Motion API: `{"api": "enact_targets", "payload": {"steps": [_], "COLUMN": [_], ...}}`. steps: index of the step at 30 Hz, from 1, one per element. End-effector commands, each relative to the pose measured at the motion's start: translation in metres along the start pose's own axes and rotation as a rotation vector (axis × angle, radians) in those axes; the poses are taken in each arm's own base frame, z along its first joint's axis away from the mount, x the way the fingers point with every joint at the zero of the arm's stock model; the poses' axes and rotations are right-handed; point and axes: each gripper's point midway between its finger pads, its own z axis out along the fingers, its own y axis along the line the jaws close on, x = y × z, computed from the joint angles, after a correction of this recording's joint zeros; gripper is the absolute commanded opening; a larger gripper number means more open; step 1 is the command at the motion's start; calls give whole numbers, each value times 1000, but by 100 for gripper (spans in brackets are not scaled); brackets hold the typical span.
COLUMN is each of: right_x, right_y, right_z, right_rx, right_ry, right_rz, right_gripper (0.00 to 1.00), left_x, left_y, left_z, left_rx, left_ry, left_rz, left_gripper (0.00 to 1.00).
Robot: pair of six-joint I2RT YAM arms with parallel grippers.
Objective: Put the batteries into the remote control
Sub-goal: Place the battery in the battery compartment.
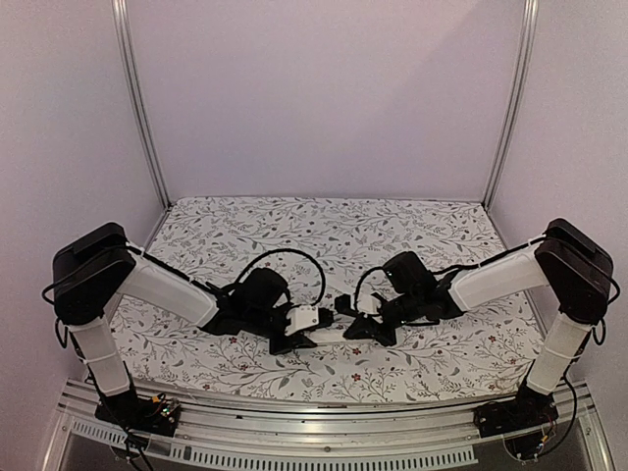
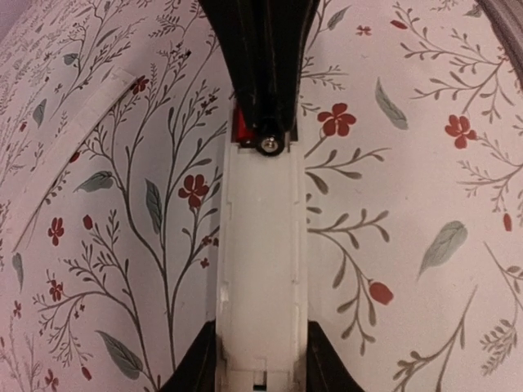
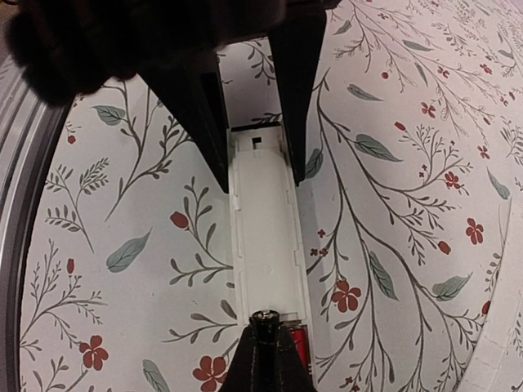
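The remote control lies on the floral cloth with its white battery compartment open and facing up; it also shows in the right wrist view and faintly from above. My left gripper is shut on the remote's sides at one end. My right gripper is shut, and its black, metal-tipped end sits at the compartment's other end. A red-orange battery lies in the compartment beside it, mostly hidden by the fingers.
The thin white cover strip lies flat on the cloth beside the remote, and also shows at the corner of the right wrist view. The metal frame rail runs along the table's near edge.
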Motion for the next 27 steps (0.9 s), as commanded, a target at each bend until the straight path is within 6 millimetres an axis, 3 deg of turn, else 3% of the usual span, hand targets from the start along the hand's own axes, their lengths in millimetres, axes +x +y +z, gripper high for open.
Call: {"api": "enact_targets", "payload": {"steps": [1, 4, 18, 27], "right_x": [10, 7, 16, 16], "right_y": [6, 5, 8, 10], "right_z": [0, 2, 10, 10], "right_rx": [-8, -7, -36, -41], "right_ry": [69, 71, 141, 166], "right_rz": [18, 10, -4, -13], "right_gripper": [3, 3, 5, 18], "left_x": [18, 23, 12, 15], "left_y": [-9, -9, -5, -6], "left_z": [-4, -6, -16, -13], "left_rx": [3, -7, -13, -6], "left_ry": [65, 89, 76, 86], "left_rz": [4, -6, -28, -20], "left_gripper": [0, 0, 0, 0]}}
